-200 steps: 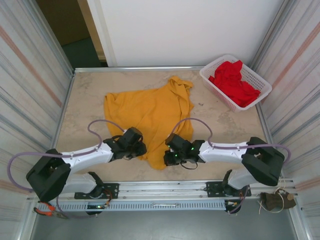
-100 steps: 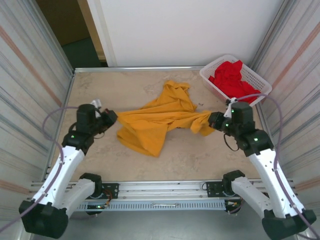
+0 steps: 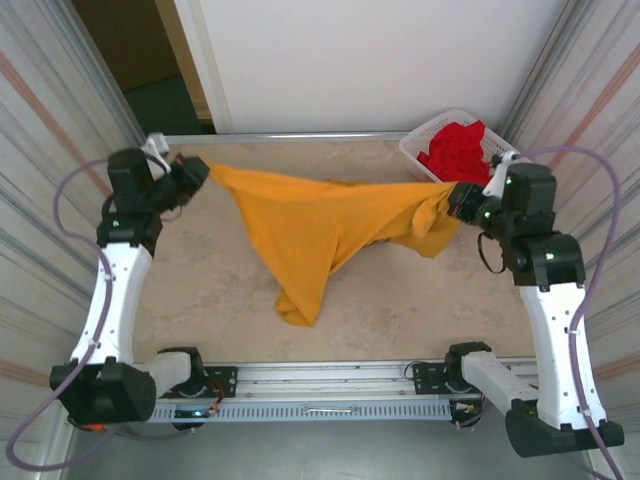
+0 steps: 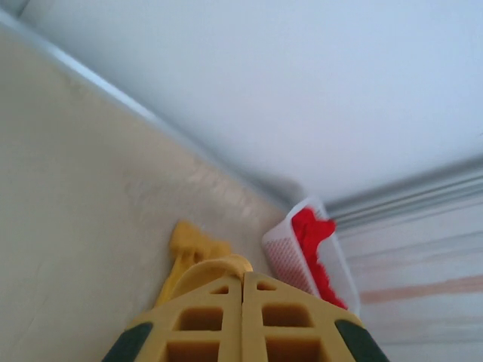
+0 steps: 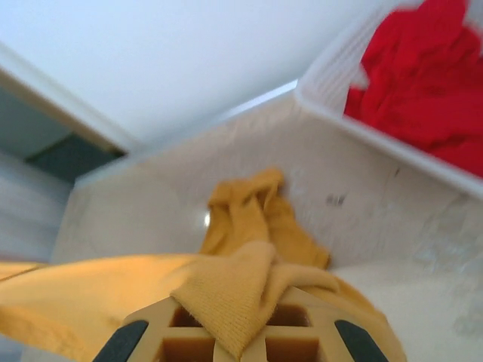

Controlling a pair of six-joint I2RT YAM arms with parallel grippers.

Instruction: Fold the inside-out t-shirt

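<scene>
Just moments earlier heaped on the table [image 3: 200, 300], the inside-out t-shirt [image 3: 320, 225] now hung stretched between the far corners, the left claw [image 3: 200, 170] and right claw [image 3: 455, 197] each pinching one end; it looked ready for laying flat.

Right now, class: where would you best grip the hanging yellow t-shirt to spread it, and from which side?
Probably the drooping lowest point of the t-shirt, from the near side: it sags slack, while the left gripper and right gripper pinch the ends of its taut top edge.
</scene>
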